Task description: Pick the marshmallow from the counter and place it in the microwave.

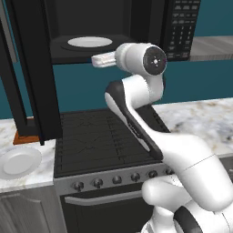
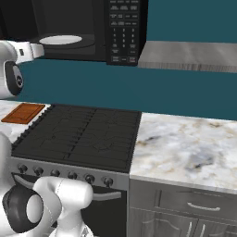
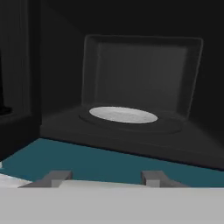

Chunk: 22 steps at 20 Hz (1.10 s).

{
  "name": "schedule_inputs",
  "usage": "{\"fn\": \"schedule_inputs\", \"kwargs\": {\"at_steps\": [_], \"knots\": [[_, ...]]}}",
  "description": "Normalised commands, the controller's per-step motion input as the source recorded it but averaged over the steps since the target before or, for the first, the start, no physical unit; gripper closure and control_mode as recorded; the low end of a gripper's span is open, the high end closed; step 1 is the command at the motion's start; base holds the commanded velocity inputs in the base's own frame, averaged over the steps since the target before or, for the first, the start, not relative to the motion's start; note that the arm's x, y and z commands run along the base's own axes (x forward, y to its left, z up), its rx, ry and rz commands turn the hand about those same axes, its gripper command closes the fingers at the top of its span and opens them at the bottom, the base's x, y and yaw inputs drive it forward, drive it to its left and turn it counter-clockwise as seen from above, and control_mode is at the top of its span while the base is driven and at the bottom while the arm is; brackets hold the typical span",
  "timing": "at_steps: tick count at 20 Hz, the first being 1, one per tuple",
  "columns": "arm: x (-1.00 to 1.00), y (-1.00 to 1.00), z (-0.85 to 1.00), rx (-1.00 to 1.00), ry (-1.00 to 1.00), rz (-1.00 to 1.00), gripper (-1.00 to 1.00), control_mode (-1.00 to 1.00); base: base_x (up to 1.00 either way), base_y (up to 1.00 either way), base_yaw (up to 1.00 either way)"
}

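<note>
The black microwave hangs open above the stove, its tall door swung out to the left. A white plate lies on the dark turntable in the cavity. My gripper is held level just in front of the opening and points in at the plate. Its fingertips stand wide apart, held so by the whitish marshmallow between them. The marshmallow is in view. The marbled counter runs on both sides of the stove.
A black stove with knobs lies under the arm. A round white plate and a brown board rest on the left counter, below the open door. A grey shelf runs to the right of the microwave.
</note>
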Motion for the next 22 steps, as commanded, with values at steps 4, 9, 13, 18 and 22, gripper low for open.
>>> {"fn": "schedule_inputs", "kwargs": {"at_steps": [4, 9, 13, 18, 22], "knots": [[0.01, -0.23, 0.97, 0.15, 0.0, 0.0, 1.0, -1.0, 0.0, 0.0, 0.0], [0.57, -0.04, 0.18, 0.18, 0.04, 0.0, 1.0, -1.0, 0.0, 0.0, 0.0], [0.72, -0.01, -0.19, 0.15, 0.02, -0.02, 1.0, -1.0, 0.0, 0.0, 0.0], [0.7, -0.09, -0.22, 0.11, 0.09, -0.05, 1.0, -1.0, 0.0, 0.0, 0.0], [0.81, 0.07, -0.01, 0.04, 0.11, 0.0, 1.0, -1.0, 0.0, 0.0, 0.0]]}}
